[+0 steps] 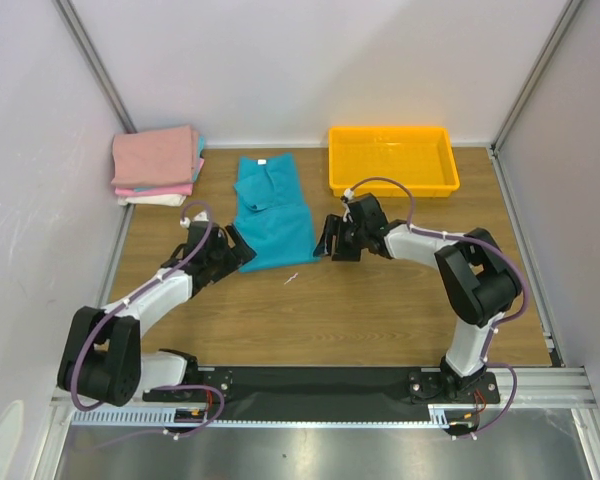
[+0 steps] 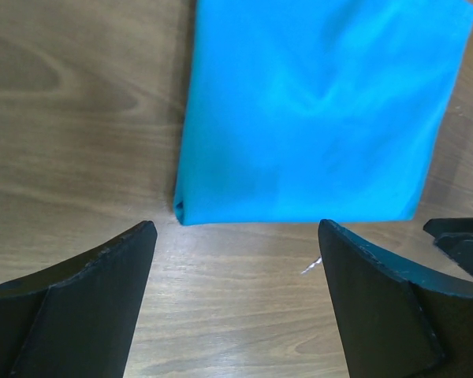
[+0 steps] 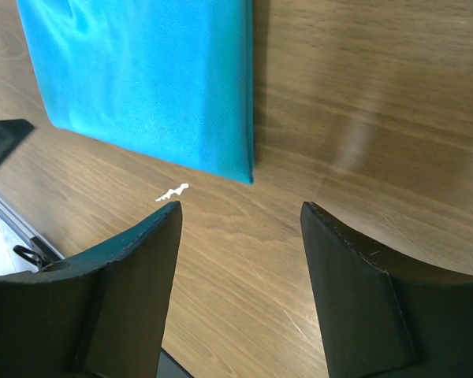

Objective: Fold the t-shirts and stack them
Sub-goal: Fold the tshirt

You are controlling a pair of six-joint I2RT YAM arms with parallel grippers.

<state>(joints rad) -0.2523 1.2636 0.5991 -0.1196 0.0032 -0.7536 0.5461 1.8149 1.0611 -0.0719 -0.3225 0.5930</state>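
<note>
I've got the left fingers wide open, gripping nothing, right fingers same deal, both just short of the folded blue t-shirt, flat on the surface

Bright, even light leaves soft shadows and a pale glare streak on the table.

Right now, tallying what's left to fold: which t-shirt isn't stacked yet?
The bright blue fabric t-shirt, lying alone on the wooden table. The rest are piled at the far-left corner, a folded pink t-shirt on top.
</note>
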